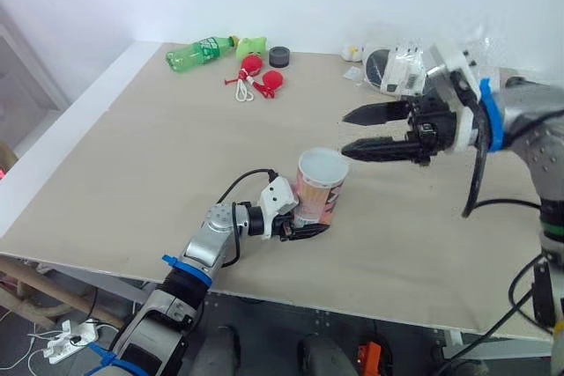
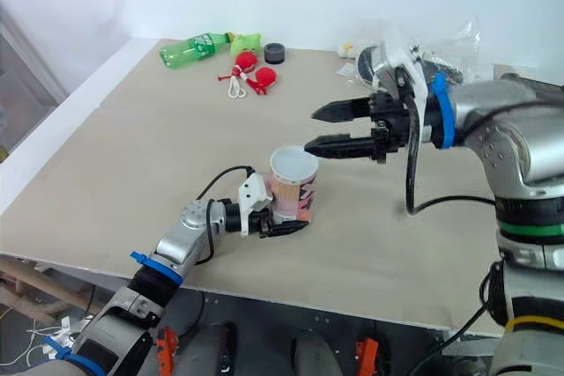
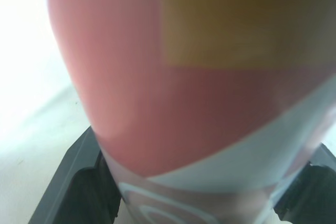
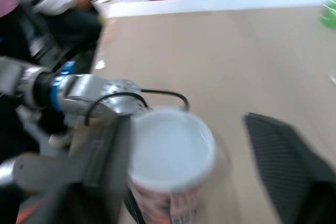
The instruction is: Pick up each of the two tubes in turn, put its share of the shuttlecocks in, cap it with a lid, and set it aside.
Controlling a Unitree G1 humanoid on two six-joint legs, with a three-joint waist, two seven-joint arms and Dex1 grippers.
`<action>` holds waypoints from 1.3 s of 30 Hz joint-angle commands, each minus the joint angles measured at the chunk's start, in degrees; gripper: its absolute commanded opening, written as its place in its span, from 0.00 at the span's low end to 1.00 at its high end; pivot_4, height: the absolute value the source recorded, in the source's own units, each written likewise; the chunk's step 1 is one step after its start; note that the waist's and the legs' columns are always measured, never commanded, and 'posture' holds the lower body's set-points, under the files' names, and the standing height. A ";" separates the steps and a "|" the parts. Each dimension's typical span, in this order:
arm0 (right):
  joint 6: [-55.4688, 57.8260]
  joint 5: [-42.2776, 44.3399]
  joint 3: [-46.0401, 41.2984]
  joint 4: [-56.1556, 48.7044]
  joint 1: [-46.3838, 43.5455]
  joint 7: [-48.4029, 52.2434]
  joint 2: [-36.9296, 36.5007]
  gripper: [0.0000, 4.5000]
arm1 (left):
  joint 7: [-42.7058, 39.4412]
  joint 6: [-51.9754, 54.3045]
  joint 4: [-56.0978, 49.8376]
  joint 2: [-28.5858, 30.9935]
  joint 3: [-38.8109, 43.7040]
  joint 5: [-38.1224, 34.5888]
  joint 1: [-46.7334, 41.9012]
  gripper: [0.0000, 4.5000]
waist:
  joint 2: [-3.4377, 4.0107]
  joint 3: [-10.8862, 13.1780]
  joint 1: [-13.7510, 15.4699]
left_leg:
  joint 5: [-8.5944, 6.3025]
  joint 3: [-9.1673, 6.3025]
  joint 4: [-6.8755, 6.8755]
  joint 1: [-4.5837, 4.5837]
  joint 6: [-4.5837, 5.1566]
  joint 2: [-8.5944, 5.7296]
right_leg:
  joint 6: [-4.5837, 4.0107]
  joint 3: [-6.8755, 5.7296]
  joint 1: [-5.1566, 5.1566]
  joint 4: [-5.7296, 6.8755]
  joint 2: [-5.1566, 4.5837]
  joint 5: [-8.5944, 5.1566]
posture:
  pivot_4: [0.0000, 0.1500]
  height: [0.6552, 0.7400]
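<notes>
A short pink and orange tube [image 1: 319, 191] stands upright near the table's front edge, and its top shows white. My left gripper [image 1: 304, 228] is open around the tube's lower part, a black finger [image 3: 79, 182] on each side of its pink wall [image 3: 199, 77]. My right gripper [image 1: 345, 136] hovers open just right of the tube's top and slightly above it, with nothing between its fingers. In the right wrist view the tube's white top [image 4: 168, 150] lies beside one finger [image 4: 286, 153].
At the table's far edge lie a green bottle [image 1: 201, 52], a green object [image 1: 252, 45], red toys with a white cord [image 1: 260, 79] and a black ring [image 1: 279, 56]. A clear plastic bag [image 1: 397, 68] with items sits at the back right.
</notes>
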 commanded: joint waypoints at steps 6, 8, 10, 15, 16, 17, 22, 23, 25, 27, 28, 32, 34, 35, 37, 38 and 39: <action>-2.44 4.52 -14.63 -21.29 25.54 -18.72 11.68 1.00 | -3.22 0.59 -0.91 3.45 2.31 -2.13 1.75 1.00 | -0.02 -0.04 -0.46 | 0.01 -0.01 -0.03 0.07 0.02 0.09 | -0.01 0.08 -0.02 0.03 0.17 0.01 | 1.00 1.00; -4.42 3.60 -14.60 -24.52 29.83 -21.57 13.92 1.00 | -4.28 0.79 -2.30 4.73 2.72 -2.78 2.58 1.00 | 0.00 -0.04 -0.78 | 0.04 -0.01 -0.03 0.09 0.05 0.13 | -0.01 0.09 -0.01 0.03 0.21 0.01 | 1.00 1.00; -7.86 0.77 -13.18 -27.02 34.40 -23.11 15.26 1.00 | -5.18 0.98 -3.65 6.33 3.31 -3.30 3.40 1.00 | -0.05 -0.05 -0.99 | 0.09 0.02 -0.04 0.10 0.05 0.13 | 0.02 0.14 -0.02 0.03 0.23 0.02 | 1.00 1.00; -14.32 -4.37 -8.65 -27.61 40.88 -24.59 17.76 1.00 | -6.57 0.35 -4.32 8.94 4.04 -3.42 4.51 1.00 | -0.22 -0.13 -1.21 | 0.17 0.02 -0.04 0.15 0.03 0.19 | 0.38 0.15 0.00 0.02 0.27 -0.11 | 1.00 1.00; -16.13 -5.92 -7.19 -27.06 41.76 -24.69 18.29 1.00 | -6.76 0.34 -4.60 9.52 4.23 -3.47 4.81 1.00 | -0.22 -0.13 -1.25 | 0.17 0.03 -0.05 0.15 0.03 0.18 | 0.38 0.16 -0.01 0.02 0.26 -0.09 | 1.00 1.00; -17.42 -7.02 -6.21 -26.66 42.33 -24.75 18.61 1.00 | -6.87 0.38 -4.84 9.91 4.36 -3.57 5.00 1.00 | -0.22 -0.13 -1.25 | 0.18 0.04 -0.04 0.17 0.03 0.18 | 0.37 0.18 -0.02 0.02 0.26 -0.07 | 1.00 1.00; -24.38 -13.31 0.45 -22.84 45.43 -25.34 21.38 1.00 | -6.99 0.88 -6.62 12.53 6.16 -4.50 7.08 1.00 | -0.29 -0.18 -1.27 | 0.19 0.04 -0.06 0.19 0.03 0.20 | 0.34 0.21 -0.02 0.02 0.27 -0.05 | 1.00 1.00; -25.89 -14.63 1.95 -21.63 45.93 -25.56 22.23 1.00 | -7.01 0.99 -7.33 13.31 6.60 -4.75 7.92 1.00 | -0.34 -0.22 -1.30 | 0.18 0.04 -0.07 0.21 0.03 0.22 | 0.31 0.21 -0.02 0.02 0.29 -0.07 | 1.00 1.00; -28.94 -17.12 4.34 -18.41 46.04 -25.94 23.94 1.00 | -7.10 1.93 -9.56 15.02 7.77 -5.70 9.89 1.00 | -0.34 -0.23 -1.41 | 0.18 0.04 -0.16 0.23 0.03 0.26 | 0.23 0.21 -0.03 0.02 0.34 -0.12 | 1.00 1.00; -31.13 -18.76 5.87 -15.52 45.44 -26.25 25.36 1.00 | -7.22 3.10 -11.93 16.57 8.91 -6.87 11.55 1.00 | -0.35 -0.23 -1.42 | 0.18 0.04 -0.23 0.26 0.03 0.29 | 0.04 0.22 -0.05 0.02 0.36 -0.07 | 1.00 1.00; -32.13 -19.46 6.58 -14.08 44.95 -26.24 25.89 1.00 | -7.21 4.16 -13.34 17.27 9.62 -7.78 12.23 1.00 | -0.35 -0.23 -1.43 | 0.18 0.04 -0.24 0.28 0.03 0.30 | -0.06 0.22 -0.05 0.02 0.36 -0.02 | 1.00 1.00; -35.45 -21.53 8.85 -8.80 42.43 -25.92 27.85 1.00 | -7.44 9.22 -20.19 20.17 12.79 -12.55 13.96 1.00 | -0.40 -0.20 -1.31 | 0.18 0.04 -0.25 0.26 0.02 0.33 | -0.05 0.19 -0.06 0.02 0.36 -0.03 | 1.00 1.00; -36.69 -22.21 9.52 -6.40 41.31 -25.71 28.70 1.00 | -7.52 11.26 -22.98 21.54 13.72 -13.96 14.52 1.00 | -0.47 -0.16 -1.28 | 0.18 0.05 -0.24 0.23 0.02 0.33 | -0.04 0.18 -0.08 0.02 0.34 -0.02 | 1.00 1.00; -37.43 -22.49 9.92 -5.10 40.64 -25.61 29.23 1.00 | -7.51 12.17 -24.36 22.26 14.09 -14.51 14.89 1.00 | -0.48 -0.16 -1.18 | 0.19 0.05 -0.24 0.22 0.01 0.33 | -0.04 0.17 -0.08 0.01 0.32 -0.02 | 1.00 1.00; -38.23 -22.49 10.59 -3.31 39.36 -25.28 30.27 1.00 | -7.42 13.43 -26.40 23.20 14.55 -15.16 15.51 1.00 | -0.49 -0.16 -1.18 | 0.19 0.08 -0.24 0.21 0.01 0.31 | -0.08 0.16 -0.08 0.01 0.27 -0.02 | 1.00 1.00; -38.61 -22.60 10.86 -2.78 38.87 -25.02 30.66 1.00 | -7.28 13.83 -27.05 23.51 14.61 -15.38 15.71 1.00 | -0.49 -0.16 -1.18 | 0.19 0.10 -0.24 0.20 0.01 0.31 | -0.08 0.16 -0.08 -0.01 0.26 -0.01 | 1.00 1.00; -38.75 -22.56 11.15 -2.42 38.37 -24.74 31.08 1.00 | -7.05 14.03 -27.49 23.68 14.68 -15.48 15.80 1.00 | -0.49 -0.16 -1.18 | 0.19 0.11 -0.25 0.19 0.01 0.28 | -0.11 0.16 -0.08 -0.01 0.22 0.00 | 1.00 1.00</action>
